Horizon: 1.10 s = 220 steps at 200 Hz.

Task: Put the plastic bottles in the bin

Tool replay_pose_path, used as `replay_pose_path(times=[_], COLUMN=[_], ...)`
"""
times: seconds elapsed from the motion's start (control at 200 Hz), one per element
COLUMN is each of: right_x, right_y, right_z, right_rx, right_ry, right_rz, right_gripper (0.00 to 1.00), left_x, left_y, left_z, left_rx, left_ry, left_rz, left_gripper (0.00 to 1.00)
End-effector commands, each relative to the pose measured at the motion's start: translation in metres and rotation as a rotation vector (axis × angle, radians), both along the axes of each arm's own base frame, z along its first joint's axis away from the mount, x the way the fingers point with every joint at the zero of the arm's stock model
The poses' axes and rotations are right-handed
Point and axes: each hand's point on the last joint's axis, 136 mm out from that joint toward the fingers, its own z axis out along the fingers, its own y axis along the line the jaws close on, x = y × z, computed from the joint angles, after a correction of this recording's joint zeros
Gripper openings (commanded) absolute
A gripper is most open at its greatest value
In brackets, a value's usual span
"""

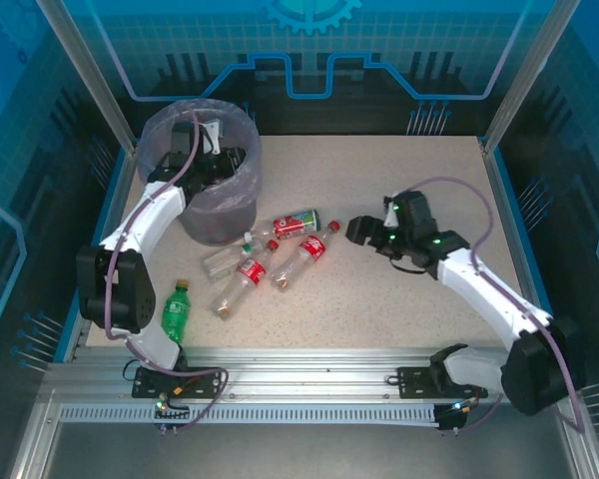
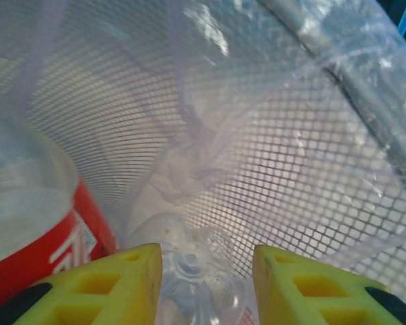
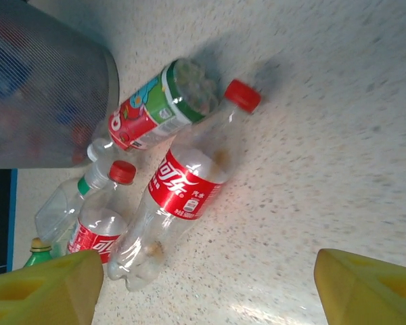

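The grey bin with its lilac bag stands at the back left. My left gripper is down inside it, opening, with a clear bottle seen end-on between the yellow fingers; a red-labelled bottle lies close on its left. Several bottles lie on the table: a red-labelled one, a red-and-green-labelled one, another red-labelled one, a clear one and a green one. My right gripper hangs open just right of them, holding nothing.
The mesh wall of the bin rises beside the bottle cluster. The speckled table is bare to the right and back. A metal rail runs along the near edge, and frame posts stand at the corners.
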Motion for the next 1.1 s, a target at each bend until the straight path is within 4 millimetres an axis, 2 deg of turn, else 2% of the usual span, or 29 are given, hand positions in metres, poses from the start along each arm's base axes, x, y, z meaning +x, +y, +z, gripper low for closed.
replay_pose_path(times=[0.0, 0.18, 0.375, 0.525, 0.705, 0.715, 0.73, 0.86, 1.011, 1.096], right_x=[0.019, 0.03, 0.041, 0.045, 0.044, 0.044, 0.051, 0.053, 0.056, 0.055], right_y=[0.024, 0.057, 0.083, 0.091, 0.094, 0.094, 0.1, 0.1, 0.096, 0.093], right_z=[-0.015, -0.053, -0.073, -0.095, -0.116, -0.117, -0.108, -0.107, -0.1, -0.094], right_rx=[0.043, 0.072, 0.08, 0.077, 0.057, 0.055, 0.07, 0.059, 0.039, 0.041], right_ry=[-0.036, -0.003, -0.001, 0.049, 0.081, 0.083, 0.064, 0.055, 0.042, 0.037], right_rz=[-0.089, -0.121, -0.108, -0.114, -0.104, -0.103, -0.101, -0.099, -0.089, -0.082], right_gripper=[0.81, 0.81, 0.84, 0.86, 0.85, 0.85, 0.84, 0.78, 0.7, 0.66], left_x=[-0.006, -0.008, -0.022, -0.041, -0.076, -0.079, -0.083, -0.123, -0.163, -0.18], left_y=[-0.003, 0.007, 0.012, 0.018, 0.025, 0.025, 0.025, 0.006, -0.031, -0.051], left_z=[-0.017, 0.027, 0.087, 0.124, 0.148, 0.148, 0.15, 0.144, 0.112, 0.097], left_rx=[0.017, 0.109, 0.166, 0.207, 0.233, 0.231, 0.228, 0.216, 0.154, 0.105], left_ry=[0.089, 0.024, -0.09, -0.147, -0.17, -0.168, -0.17, -0.154, -0.078, -0.042], left_rz=[-0.012, -0.024, -0.048, -0.042, -0.02, -0.02, -0.019, -0.053, -0.142, -0.189], left_gripper=[0.45, 0.67, 0.88, 0.96, 0.99, 0.99, 0.99, 0.98, 0.97, 0.97])
